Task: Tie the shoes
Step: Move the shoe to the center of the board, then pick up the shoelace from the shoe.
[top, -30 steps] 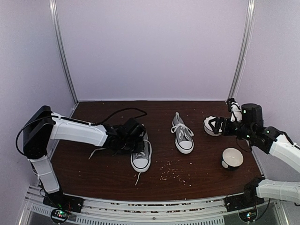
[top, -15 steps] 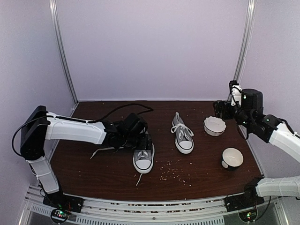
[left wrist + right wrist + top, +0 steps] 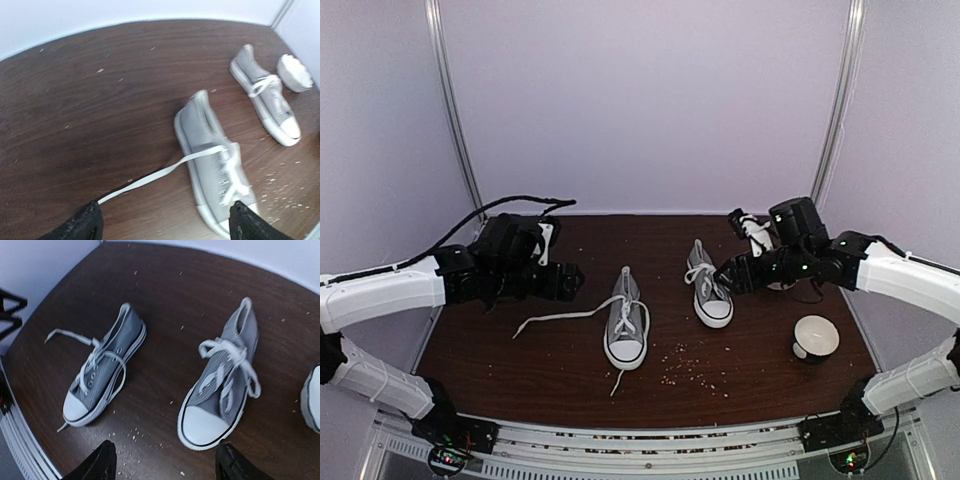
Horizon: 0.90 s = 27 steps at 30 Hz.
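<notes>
Grey canvas shoes with white toe caps on the dark worktop.
The near shoe, toe toward the arms, lies untied, one white lace trailing left. The far shoe, rightward, has its laces bunched over the tongue. The left end effector and right end effector both gape, released, gripping nothing.

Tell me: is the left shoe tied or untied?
Untied. The left shoe has a lace trailing straight out over the table, no bow.

two shoes, two bowls
</notes>
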Tool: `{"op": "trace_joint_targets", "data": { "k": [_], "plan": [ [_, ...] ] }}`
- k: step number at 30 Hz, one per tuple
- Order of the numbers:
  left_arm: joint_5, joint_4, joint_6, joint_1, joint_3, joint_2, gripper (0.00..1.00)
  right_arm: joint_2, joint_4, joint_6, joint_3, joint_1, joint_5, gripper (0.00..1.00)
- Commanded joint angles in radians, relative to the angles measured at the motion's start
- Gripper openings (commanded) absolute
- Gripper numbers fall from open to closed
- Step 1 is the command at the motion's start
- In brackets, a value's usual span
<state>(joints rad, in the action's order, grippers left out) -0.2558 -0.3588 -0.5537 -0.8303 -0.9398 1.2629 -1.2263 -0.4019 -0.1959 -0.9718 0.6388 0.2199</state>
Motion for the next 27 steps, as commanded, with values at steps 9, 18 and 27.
{"op": "trace_joint_targets", "data": {
  "k": [9, 18, 27],
  "plan": [
    [0.057, -0.069, 0.259, 0.145, 0.034, 0.239, 0.86, -0.336, -0.08, -0.065, -0.1, 0.215, -0.079, 0.54],
    [0.071, -0.176, 0.207, 0.247, -0.033, 0.399, 0.92, -0.602, 0.111, -0.187, -0.263, 0.219, -0.023, 0.5],
    [0.171, -0.132, 0.163, 0.348, 0.103, 0.393, 0.89, -0.792, 0.145, -0.231, -0.39, 0.241, -0.021, 0.44]
  ]
}}
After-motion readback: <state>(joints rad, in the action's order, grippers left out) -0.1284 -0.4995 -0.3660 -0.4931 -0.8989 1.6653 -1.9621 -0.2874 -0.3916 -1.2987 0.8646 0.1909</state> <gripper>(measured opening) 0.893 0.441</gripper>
